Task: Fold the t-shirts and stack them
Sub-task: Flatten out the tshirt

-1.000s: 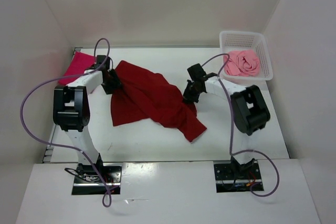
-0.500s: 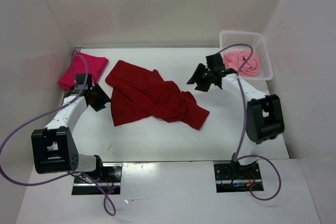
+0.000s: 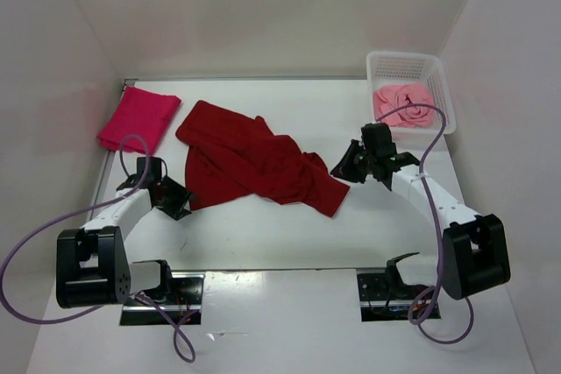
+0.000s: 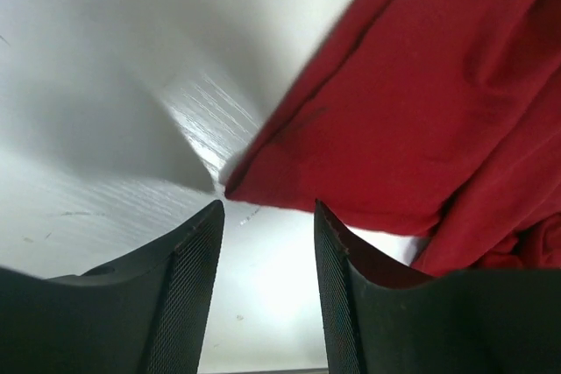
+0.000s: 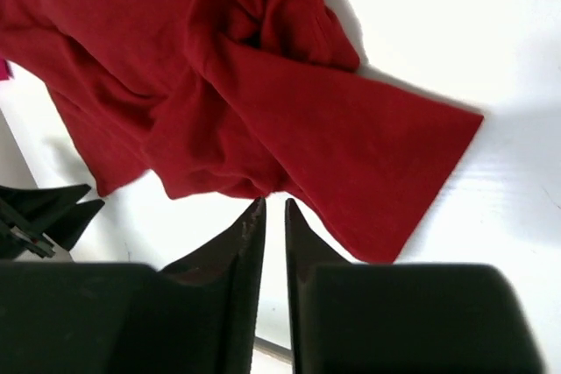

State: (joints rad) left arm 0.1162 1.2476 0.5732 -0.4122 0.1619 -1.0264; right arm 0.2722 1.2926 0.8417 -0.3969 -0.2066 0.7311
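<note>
In the far-right corner, the mesh basket [image 3: 403, 62] holds the pink t-shirt [image 3: 405, 104].

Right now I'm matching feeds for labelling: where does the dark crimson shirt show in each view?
Top external: dark crimson shirt crumpled mid-table.
Left wrist: shirt at upper right, its corner just beyond the left pincer.
Right wrist: shirt from upper left through centre.
Shared landmark: the white table under it.

White mesh basket [image 3: 405, 60] at far right corner of white table [image 3: 263, 229]
</note>
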